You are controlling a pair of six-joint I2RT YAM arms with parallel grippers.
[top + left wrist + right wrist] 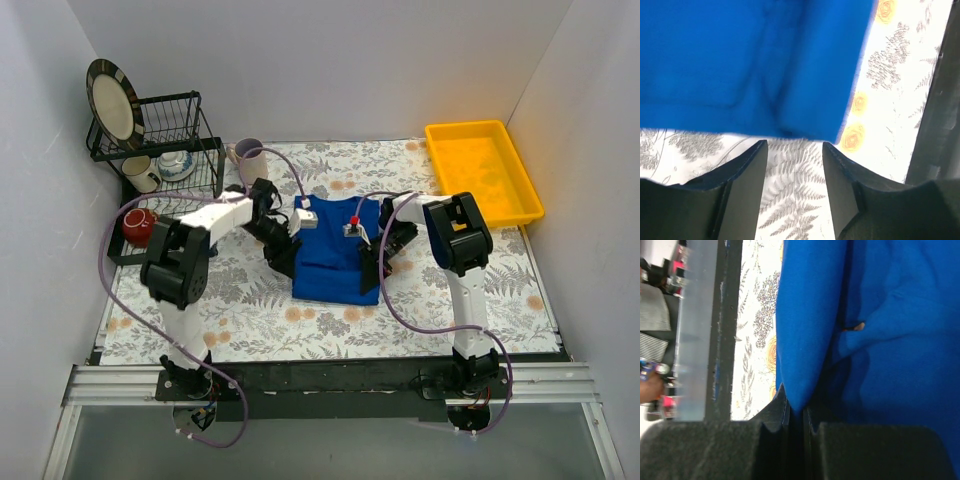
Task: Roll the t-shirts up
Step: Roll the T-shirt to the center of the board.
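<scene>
Left gripper [795,145]: jaws apart, nothing between them, tips low over the floral cloth [250,320] just off the t-shirt [335,260] at its left edge. The left wrist view shows the blue hem corner lying free beyond the fingertips.

Right gripper [796,410]: jaws together, clamped on a pinch of blue fabric at the shirt's right edge. The cloth rises slightly out of the pinch.

T-shirt: mid-table between the two arms, flat on the cloth and narrowed to a rough rectangle. A fold line crosses its near half; the print is not readable from above. Only one shirt is visible.

Step (judgement): shaping the shirt ahead of the roll, or the very first turn. No rolled cylinder is visible. Left side is released, right side is gripped.

Next move (judgement): the left gripper needs a fresh hold on the left edge, level with the right pinch, so both sides travel together. An uneven pull would skew the roll.

Yellow tray [470,126] at far right, dish rack [185,125] at far left, both well apart from the shirt.
</scene>
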